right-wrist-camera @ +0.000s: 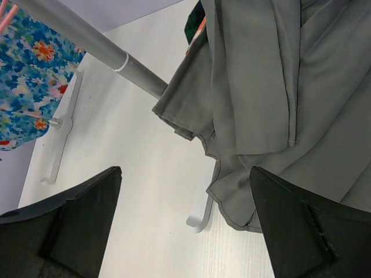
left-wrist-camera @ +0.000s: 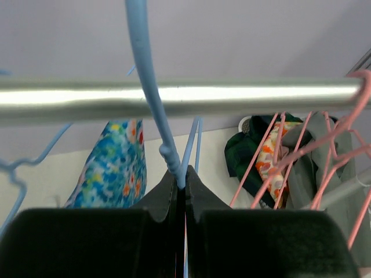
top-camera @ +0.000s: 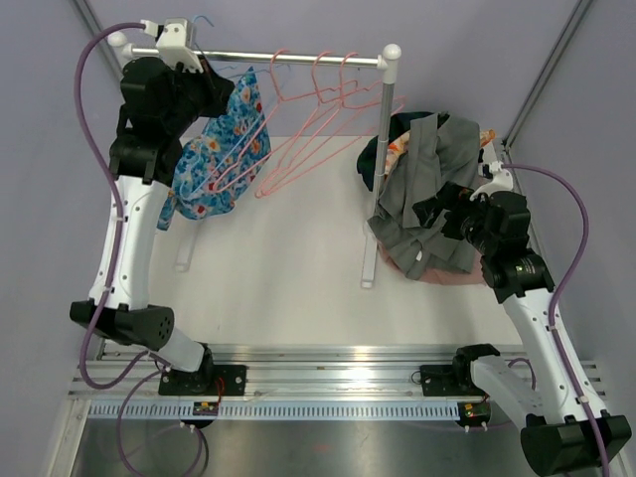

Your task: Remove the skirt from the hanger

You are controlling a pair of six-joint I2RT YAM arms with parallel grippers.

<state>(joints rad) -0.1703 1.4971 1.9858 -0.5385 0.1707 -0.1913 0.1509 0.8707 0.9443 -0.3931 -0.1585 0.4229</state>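
Note:
The blue floral skirt (top-camera: 221, 151) hangs on a light blue hanger (left-wrist-camera: 152, 87) at the left end of the metal rail (top-camera: 268, 56). My left gripper (top-camera: 221, 87) is up at the rail. In the left wrist view it (left-wrist-camera: 181, 180) is shut on the blue hanger's neck just below the rail (left-wrist-camera: 243, 95), with the skirt (left-wrist-camera: 113, 168) hanging behind to the left. My right gripper (top-camera: 433, 221) is open and empty. In the right wrist view it (right-wrist-camera: 185, 226) hovers above the table beside a grey garment (right-wrist-camera: 278, 87).
Three empty pink hangers (top-camera: 313, 114) hang on the rail right of the skirt. A pile of clothes, with the grey garment (top-camera: 437, 174) on top, lies on the table at the right, against the rack's right post (top-camera: 383, 149). The rack's feet (right-wrist-camera: 62, 133) rest on the table.

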